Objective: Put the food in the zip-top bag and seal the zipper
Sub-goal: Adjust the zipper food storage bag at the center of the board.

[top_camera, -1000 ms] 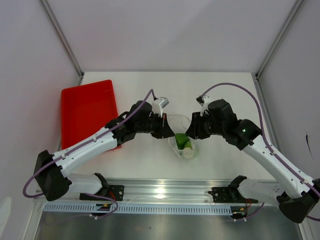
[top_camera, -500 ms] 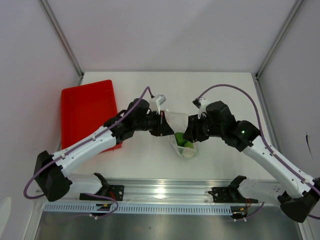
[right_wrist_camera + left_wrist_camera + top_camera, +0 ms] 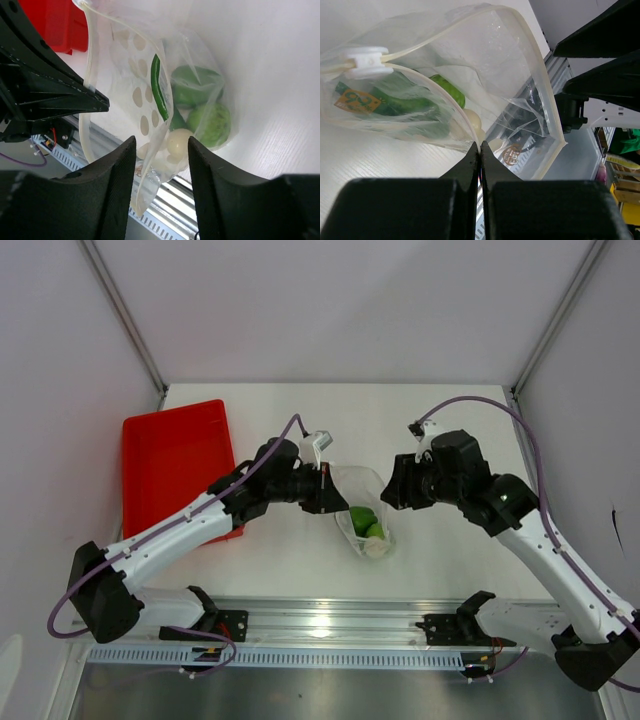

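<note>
The zip-top bag (image 3: 362, 508) lies between both arms with its mouth open. Inside it is the food: a lime-green ball (image 3: 212, 125), a white ball (image 3: 179, 142) and a dark green pepper piece (image 3: 159, 90). My left gripper (image 3: 328, 497) is shut on the bag's mouth edge (image 3: 479, 146). The zipper strip (image 3: 536, 70) curves round the open mouth, with a white slider (image 3: 367, 59) at its left end. My right gripper (image 3: 390, 490) is open, just right of the bag. In its wrist view the bag hangs beyond its open gripper (image 3: 161, 155), untouched.
A red tray (image 3: 175, 465) stands at the table's left, behind the left arm; it also shows in the right wrist view (image 3: 55, 20). The metal rail (image 3: 330, 625) runs along the near edge. White walls close in the back and sides.
My right gripper has drawn back to the right, away from the bag's right side. The left gripper keeps its hold and has hardly moved.
</note>
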